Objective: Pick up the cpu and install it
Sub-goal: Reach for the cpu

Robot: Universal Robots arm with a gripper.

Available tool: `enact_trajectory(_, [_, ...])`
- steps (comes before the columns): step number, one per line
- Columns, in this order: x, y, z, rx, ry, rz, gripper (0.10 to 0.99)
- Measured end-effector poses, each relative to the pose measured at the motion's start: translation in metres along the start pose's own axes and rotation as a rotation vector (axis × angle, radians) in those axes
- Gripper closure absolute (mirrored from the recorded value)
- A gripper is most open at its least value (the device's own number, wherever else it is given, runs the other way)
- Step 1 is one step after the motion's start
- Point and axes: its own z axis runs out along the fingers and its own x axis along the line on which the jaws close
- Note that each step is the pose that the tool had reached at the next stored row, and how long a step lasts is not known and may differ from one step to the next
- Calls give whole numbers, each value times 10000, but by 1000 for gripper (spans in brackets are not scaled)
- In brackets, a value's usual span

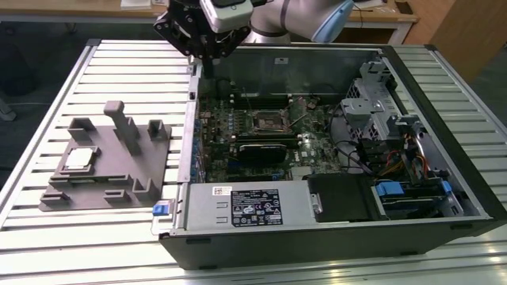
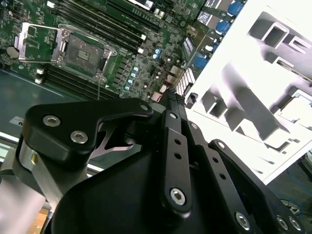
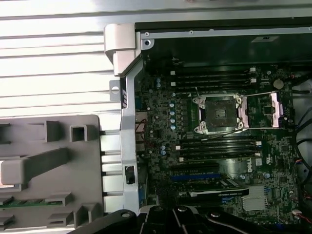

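Table [image 1: 47, 249] is slatted aluminium and runs right under everything. Closest to the camera in the exterior view, around 6 o'clock, is the front wall of an open black PC case [image 1: 317, 243] lying on its side, with the power supply [image 1: 249, 206] tucked just behind that wall. Over at 9 o'clock a grey plastic holder [image 1: 103, 178] sits on the slats beside the case, and the cpu [image 1: 79, 158] lies flat in it, silvery top up, nothing touching it.

Further in you get the green motherboard [image 1: 230, 136], then a black expansion card, then the socket [image 1: 268, 123] near dead centre. In the first wrist view the socket [image 3: 218, 113] has its metal cover flipped open and looks bare inside.

Past that, at roughly 11 o'clock, the gripper [image 1: 208, 58] hangs over the case's far corner, well apart from the cpu. In the second wrist view the gripper [image 2: 169, 92] links run to a single tip: jaws look pinched together, holding nothing.

Room-wise, wooden desks [image 1: 380, 18] along 12 o'clock, behind the arm [image 1: 309, 18].
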Motion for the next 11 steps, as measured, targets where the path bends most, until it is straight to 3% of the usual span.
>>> enact_trajectory(11, [82,-7,1,2,1,-1,980])
